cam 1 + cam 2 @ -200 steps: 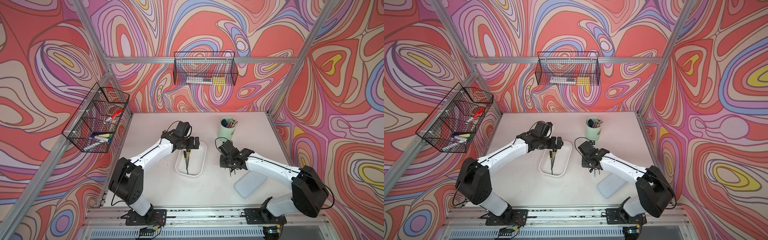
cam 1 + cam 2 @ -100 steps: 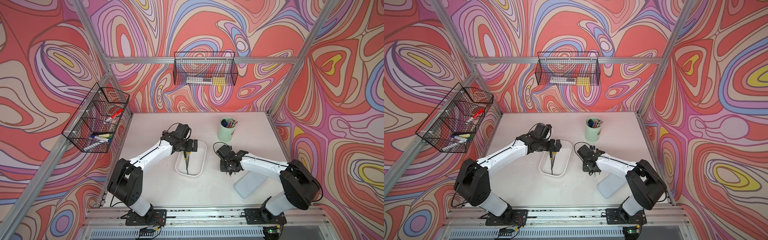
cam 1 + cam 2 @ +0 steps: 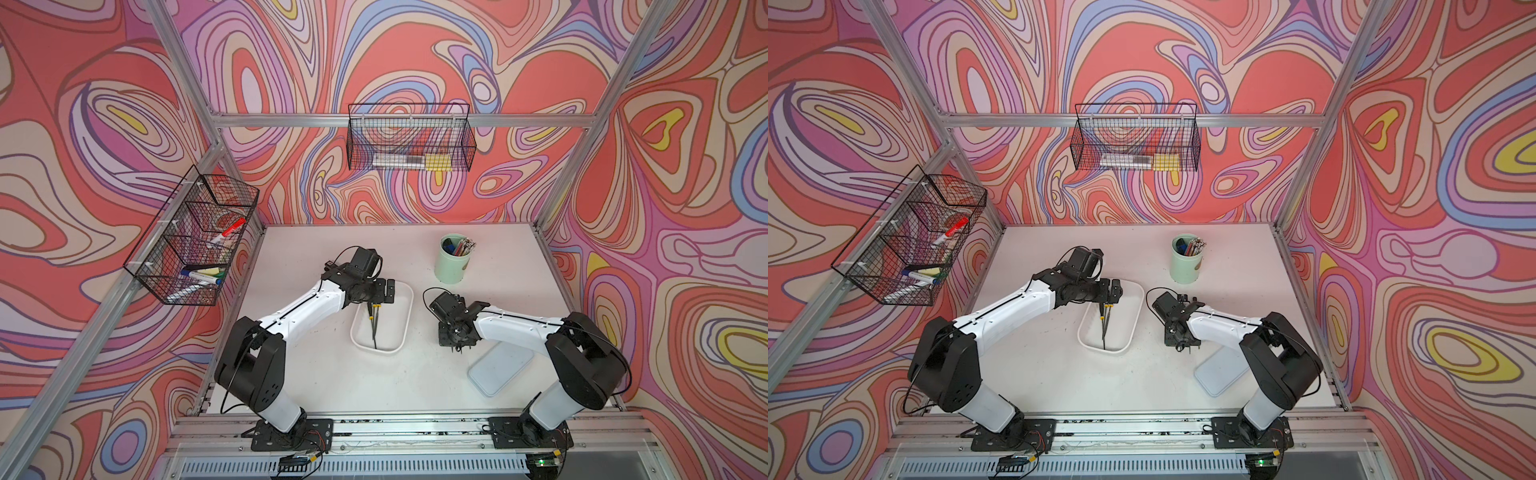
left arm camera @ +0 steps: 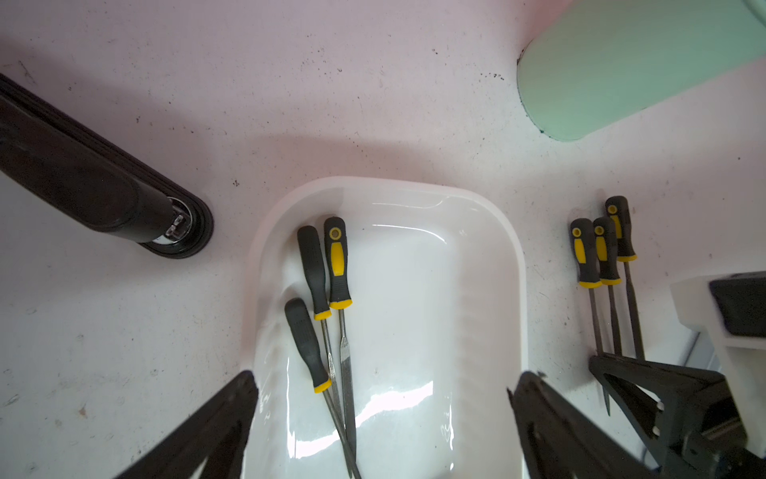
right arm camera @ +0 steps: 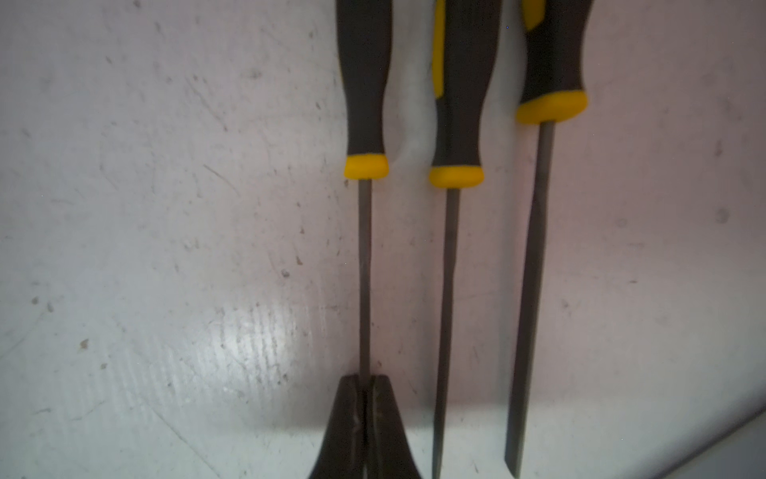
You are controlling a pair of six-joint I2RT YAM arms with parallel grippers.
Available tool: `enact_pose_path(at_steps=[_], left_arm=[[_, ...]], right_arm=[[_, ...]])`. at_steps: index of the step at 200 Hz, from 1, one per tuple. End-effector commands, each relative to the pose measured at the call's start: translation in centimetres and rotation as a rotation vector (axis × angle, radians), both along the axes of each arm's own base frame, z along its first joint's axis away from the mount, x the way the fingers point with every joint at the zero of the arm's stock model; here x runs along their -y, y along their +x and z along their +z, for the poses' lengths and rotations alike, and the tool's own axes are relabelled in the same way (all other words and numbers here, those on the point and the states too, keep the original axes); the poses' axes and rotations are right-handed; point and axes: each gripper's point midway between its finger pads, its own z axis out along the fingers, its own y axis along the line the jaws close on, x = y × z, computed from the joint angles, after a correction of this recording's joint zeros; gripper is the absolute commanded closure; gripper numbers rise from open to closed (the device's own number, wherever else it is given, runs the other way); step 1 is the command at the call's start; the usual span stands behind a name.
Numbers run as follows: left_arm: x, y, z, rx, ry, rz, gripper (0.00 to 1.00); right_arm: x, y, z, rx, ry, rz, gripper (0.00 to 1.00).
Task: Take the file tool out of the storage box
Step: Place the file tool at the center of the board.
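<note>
The storage box [image 3: 397, 328] [image 3: 1126, 322] [image 4: 435, 311], a shallow white tub, sits mid-table. Three file tools with black and yellow handles lie in it: one file tool [image 4: 338, 265], a second [image 4: 313, 269] and a third [image 4: 306, 344]. My left gripper [image 3: 380, 291] [image 3: 1111, 289] [image 4: 383, 379] hangs open over the box's far end, holding nothing. Right of the box, my right gripper [image 3: 457, 347] [image 3: 1181, 345] [image 5: 364, 381] is shut on the thin shaft of another file tool [image 5: 364, 269], low at the table. Two more files [image 5: 456, 103] [image 5: 551, 62] lie alongside it.
A pale-blue lid [image 3: 500, 372] [image 3: 1219, 372] lies flat near the right arm's base. A green cup [image 3: 453, 266] [image 3: 1185, 266] of pens stands at the back right. Black wire baskets hang on the back wall [image 3: 409, 143] and the left wall [image 3: 191, 237].
The right gripper has come down toward the table with its file, and that arm's elbow has drawn in. The left gripper has barely moved and stays open.
</note>
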Motion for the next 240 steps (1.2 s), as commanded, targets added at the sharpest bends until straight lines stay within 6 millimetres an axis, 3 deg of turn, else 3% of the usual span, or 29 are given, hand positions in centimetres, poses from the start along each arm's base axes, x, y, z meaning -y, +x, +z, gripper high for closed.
enact_pose_path(at_steps=[1, 63, 102, 120, 153, 188, 205, 240], left_arm=[[-0.4, -0.4, -0.2, -0.004, 0.026, -0.005, 0.01], [-0.6, 0.2, -1.7, -0.029, 0.078, -0.001, 0.02], [-0.3, 0.5, -2.6, -0.047, 0.094, -0.006, 0.06], [-0.2, 0.7, -2.9, -0.052, 0.105, -0.009, 0.09], [0.2, 1.4, -3.7, -0.069, 0.136, -0.016, 0.19], [0.8, 2.4, -4.9, -0.077, 0.184, -0.019, 0.38], [0.8, 3.2, -5.6, -0.074, 0.217, 0.005, 0.47], [1.1, 4.3, -7.2, -0.071, 0.240, 0.024, 0.55]], right_arm=[[0.1, -0.2, -0.7, -0.008, -0.018, 0.020, 0.97], [0.3, -0.4, -0.9, -0.012, -0.026, 0.022, 0.84], [0.3, -0.4, -0.6, -0.007, -0.023, 0.025, 0.82], [0.2, -0.1, 0.3, 0.014, -0.013, 0.026, 0.82], [-1.4, 0.9, 3.9, 0.106, 0.090, 0.070, 0.76], [-3.6, 1.4, 7.4, 0.178, 0.225, 0.129, 0.59], [-4.6, 1.3, 8.3, 0.188, 0.282, 0.165, 0.45], [-6.3, 0.7, 9.9, 0.210, 0.393, 0.231, 0.15]])
